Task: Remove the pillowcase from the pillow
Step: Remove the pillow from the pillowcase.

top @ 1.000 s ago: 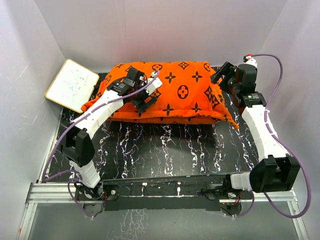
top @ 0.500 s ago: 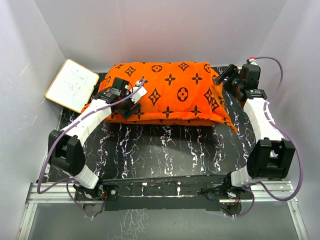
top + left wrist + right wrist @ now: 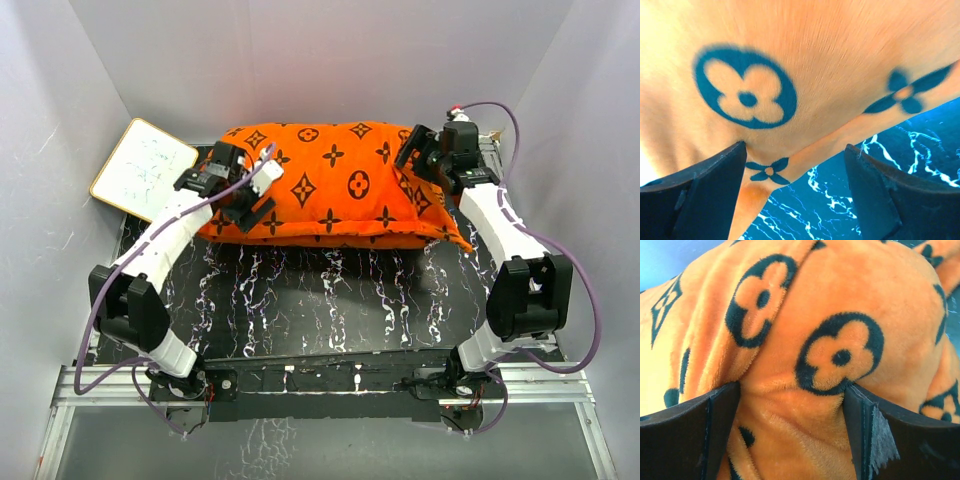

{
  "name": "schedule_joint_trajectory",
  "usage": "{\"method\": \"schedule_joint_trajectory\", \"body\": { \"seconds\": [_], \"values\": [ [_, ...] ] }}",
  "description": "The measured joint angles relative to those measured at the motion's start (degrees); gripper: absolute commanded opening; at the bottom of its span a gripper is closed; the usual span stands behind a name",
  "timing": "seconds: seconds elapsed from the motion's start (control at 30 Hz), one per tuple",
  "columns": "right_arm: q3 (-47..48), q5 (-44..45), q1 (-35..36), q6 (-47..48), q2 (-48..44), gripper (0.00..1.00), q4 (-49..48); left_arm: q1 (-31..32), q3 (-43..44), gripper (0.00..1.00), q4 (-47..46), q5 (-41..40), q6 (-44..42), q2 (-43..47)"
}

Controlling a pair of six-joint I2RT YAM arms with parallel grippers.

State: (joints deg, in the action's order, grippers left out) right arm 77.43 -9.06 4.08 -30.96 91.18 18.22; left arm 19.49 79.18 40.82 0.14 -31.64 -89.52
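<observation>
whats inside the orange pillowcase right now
The pillowcase bulges full on the table, so something fills it, but the fabric covers it all round; no white pillow shows in any view.

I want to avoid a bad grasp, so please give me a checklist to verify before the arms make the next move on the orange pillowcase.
1. Left jaws spread: ok. They stand wide apart, with the lower edge of the pillowcase between them.
2. Right jaws spread: ok. They stand wide apart, and plush bulges between them at the right end.
3. Fabric pinched: not ok. Neither pair is closed on it.
4. Pillowcase opening found: cannot tell. No white pillow shows in any view.
5. Whiteboard apart from the left jaws: ok.
</observation>
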Motion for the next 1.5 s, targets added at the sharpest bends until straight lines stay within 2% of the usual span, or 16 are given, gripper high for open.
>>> {"method": "schedule_joint_trajectory", "body": {
  "seconds": [0.07, 0.27, 0.37, 0.6, 0.83, 1.03, 1.17, 1.3, 1.5],
  "values": [
    [0.76, 0.55, 2.51, 0.83, -0.17, 0.87, -0.98, -0.04, 5.31, 0.81, 1.99, 1.38, 0.81, -0.68],
    [-0.46, -0.96, 8.59, 1.16, -2.6, 0.89, -3.5, 0.22, 29.46, 0.83, 7.17, 6.84, 4.7, -5.09],
    [-2.49, -1.44, 12.2, 1.44, -4.55, 0.9, -4.44, 2.34, 38.62, 0.84, 9.29, 8.35, 6.93, -8.0],
    [-10.88, -1.6, 16.5, 2.08, -8.76, 0.87, -7.93, 12.13, 47.17, 0.87, 12.9, 9.79, 9.9, -18.4],
    [-19.82, 0.2, 16.31, 1.57, -12.11, 0.8, -12.92, 16.85, 58.88, 0.94, 15.61, 10.73, 13.31, -32.61],
    [-30.86, -0.37, 15.96, -3.45, -16.92, 0.61, -23.63, 18.6, 59.47, 0.95, 11.45, 11.15, 17.09, -33.55],
    [-36.33, -2.16, 15.34, -8.28, -18.05, 0.43, -31.04, 19.63, 57.42, 0.95, 6.62, 11.45, 20.0, -33.46],
    [-38.84, -3.28, 14.84, -11.69, -18.03, 0.27, -35.5, 20.46, 55.82, 0.95, 4.15, 10.71, 20.81, -33.46],
    [-39.87, -4.13, 14.64, -14.03, -17.97, 0.12, -37.94, 22.01, 55.54, 0.96, 1.44, 7.65, 20.44, -33.46]
  ]
}}
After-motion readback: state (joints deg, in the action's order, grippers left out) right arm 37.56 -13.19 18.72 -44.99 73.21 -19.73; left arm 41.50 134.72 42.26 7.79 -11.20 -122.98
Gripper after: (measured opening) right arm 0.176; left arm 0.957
